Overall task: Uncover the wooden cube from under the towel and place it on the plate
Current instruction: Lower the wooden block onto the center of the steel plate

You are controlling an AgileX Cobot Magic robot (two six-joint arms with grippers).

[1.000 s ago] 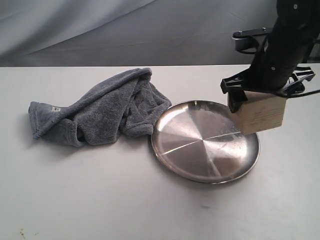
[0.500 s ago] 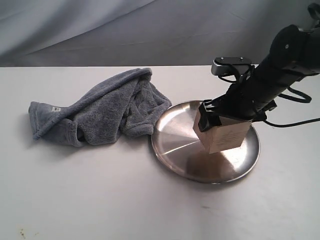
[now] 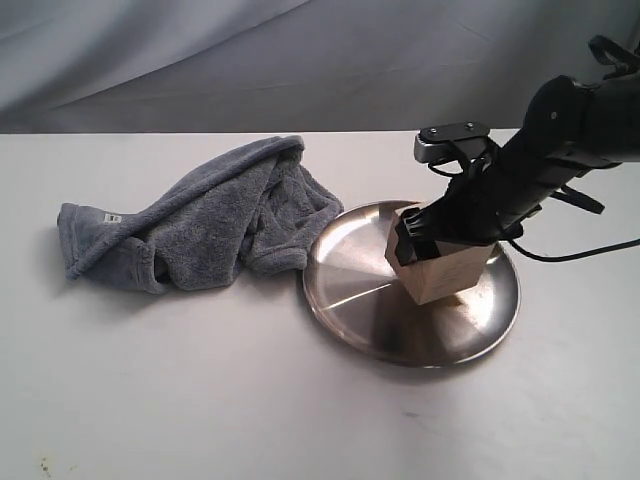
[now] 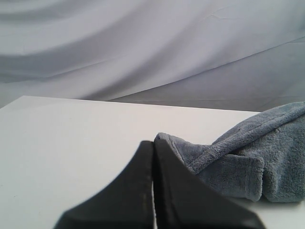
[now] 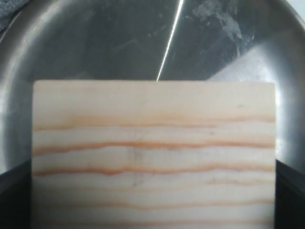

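Observation:
The wooden cube (image 3: 440,276) hangs just over the steel plate (image 3: 350,290), right of the plate's centre, and my right gripper (image 3: 445,245) is shut on it from above. In the right wrist view the cube (image 5: 153,152) fills the picture between the dark fingers (image 5: 14,195), with the plate (image 5: 109,38) behind it. The blue-grey towel (image 3: 205,218) lies crumpled left of the plate, one fold touching its rim. My left gripper (image 4: 153,157) is shut on nothing, its tips well away from the towel (image 4: 248,157). The exterior view does not take in the left arm.
White table (image 3: 200,400) under everything, with a grey cloth backdrop (image 3: 250,60) behind its far edge. A black cable (image 3: 590,250) trails from the right arm over the table at the right.
The right gripper came down and leftward with the cube, from above the plate's right rim to just over the plate. The towel has stayed still.

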